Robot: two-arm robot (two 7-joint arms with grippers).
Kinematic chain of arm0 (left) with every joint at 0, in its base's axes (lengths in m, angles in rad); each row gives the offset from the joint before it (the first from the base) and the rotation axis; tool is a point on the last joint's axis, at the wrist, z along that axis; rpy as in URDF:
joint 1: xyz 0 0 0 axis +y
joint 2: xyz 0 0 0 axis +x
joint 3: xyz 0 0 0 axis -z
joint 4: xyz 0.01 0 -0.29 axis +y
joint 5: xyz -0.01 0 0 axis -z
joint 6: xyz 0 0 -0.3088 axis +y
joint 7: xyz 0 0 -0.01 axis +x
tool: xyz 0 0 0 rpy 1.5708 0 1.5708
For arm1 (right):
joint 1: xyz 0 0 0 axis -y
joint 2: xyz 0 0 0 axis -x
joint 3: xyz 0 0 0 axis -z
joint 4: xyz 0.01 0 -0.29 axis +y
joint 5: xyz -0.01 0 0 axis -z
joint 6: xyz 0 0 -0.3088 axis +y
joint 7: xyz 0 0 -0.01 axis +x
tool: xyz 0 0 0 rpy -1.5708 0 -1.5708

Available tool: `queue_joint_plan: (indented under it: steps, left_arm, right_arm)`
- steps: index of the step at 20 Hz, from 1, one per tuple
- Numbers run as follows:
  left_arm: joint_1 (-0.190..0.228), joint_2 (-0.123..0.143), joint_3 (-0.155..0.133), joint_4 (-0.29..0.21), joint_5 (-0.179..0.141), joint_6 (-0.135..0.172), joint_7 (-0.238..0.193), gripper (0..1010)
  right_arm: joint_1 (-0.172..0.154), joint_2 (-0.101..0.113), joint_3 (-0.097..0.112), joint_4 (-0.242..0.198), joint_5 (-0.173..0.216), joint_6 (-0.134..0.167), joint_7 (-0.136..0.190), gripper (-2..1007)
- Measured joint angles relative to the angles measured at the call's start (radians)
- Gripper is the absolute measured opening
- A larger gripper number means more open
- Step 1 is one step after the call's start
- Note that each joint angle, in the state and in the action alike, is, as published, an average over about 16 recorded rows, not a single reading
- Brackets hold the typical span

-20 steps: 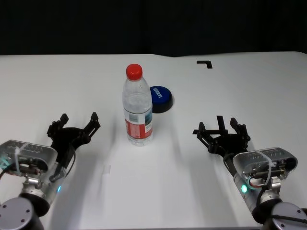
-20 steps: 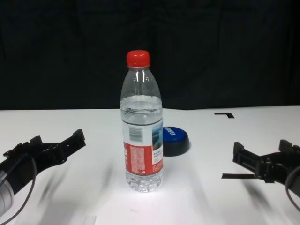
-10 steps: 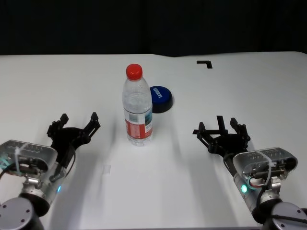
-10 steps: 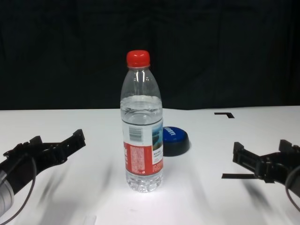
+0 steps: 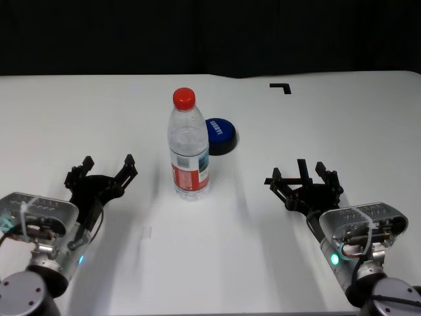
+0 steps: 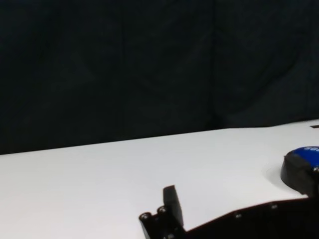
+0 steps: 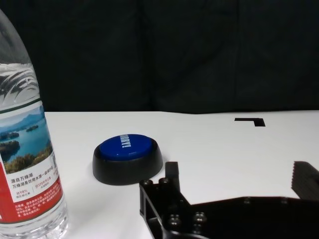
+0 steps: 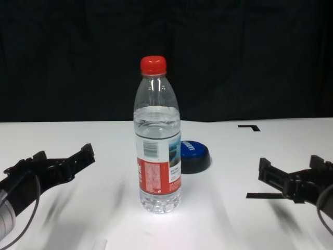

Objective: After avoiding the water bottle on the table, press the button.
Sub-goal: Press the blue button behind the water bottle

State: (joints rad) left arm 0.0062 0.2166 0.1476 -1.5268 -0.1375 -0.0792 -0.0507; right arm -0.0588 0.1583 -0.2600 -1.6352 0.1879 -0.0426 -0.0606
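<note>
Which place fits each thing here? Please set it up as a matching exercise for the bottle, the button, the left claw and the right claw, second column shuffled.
Things:
1. water bottle
2. button
3. left claw
4. right claw

Places:
A. low over the table near its front right, open
B. standing upright in the middle
C. low over the table near its front left, open
D. just behind the bottle, partly hidden by it, toward the right

Pairs: 1-B, 2-D, 3-C, 4-A

water bottle [image 7: 25, 149] label, Chinese print (illegible), button [image 7: 127, 158] lettering unreadable
</note>
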Motion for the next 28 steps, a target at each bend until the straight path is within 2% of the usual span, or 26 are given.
queue_joint_plan:
  steps: [28]
  left_arm:
    - [0.000,0.000,-0.002,0.000,0.000,-0.001,-0.004,1003]
  right_arm:
    - [0.000,0.000,0.000,0.000,0.000,0.000,0.000,1003]
